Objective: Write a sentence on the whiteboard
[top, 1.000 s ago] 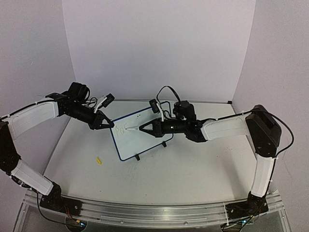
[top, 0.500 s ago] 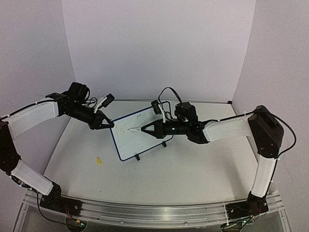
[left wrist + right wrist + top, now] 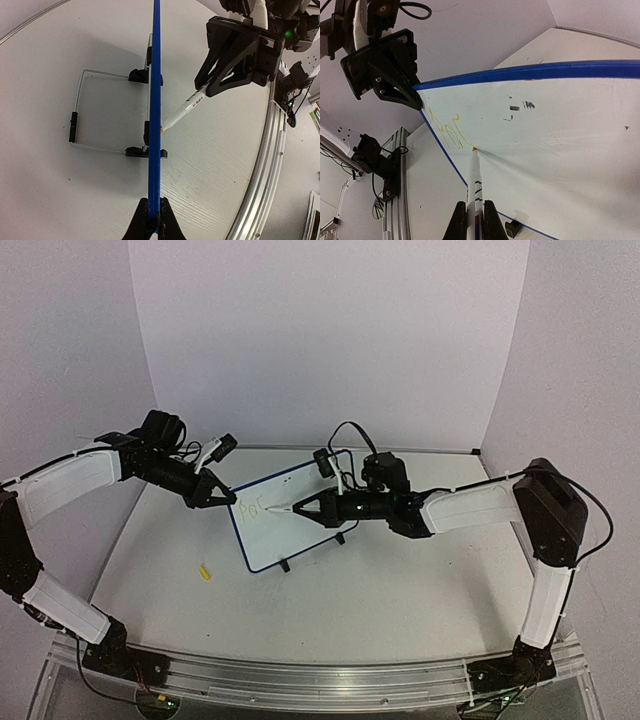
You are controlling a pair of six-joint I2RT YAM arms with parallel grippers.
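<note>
The whiteboard [image 3: 295, 525] stands tilted on the table, its blue frame seen edge-on in the left wrist view [image 3: 156, 90]. My left gripper [image 3: 228, 498] [image 3: 154, 220] is shut on the board's left edge. My right gripper [image 3: 295, 507] [image 3: 475, 220] is shut on a white marker [image 3: 475, 175] [image 3: 184, 107], whose orange tip touches the board's face [image 3: 555, 130]. The sentence [image 3: 445, 129] [image 3: 250, 508] is a few faint yellow letters just left of the tip.
A small yellow marker cap [image 3: 205, 572] lies on the table in front of the board's left end. A wire stand [image 3: 77, 112] and black feet [image 3: 137, 76] prop the board from behind. An aluminium rail [image 3: 300, 680] runs along the near edge.
My right arm has shifted slightly to the right, with the marker tip still on the board. The left arm and the board have not moved.
</note>
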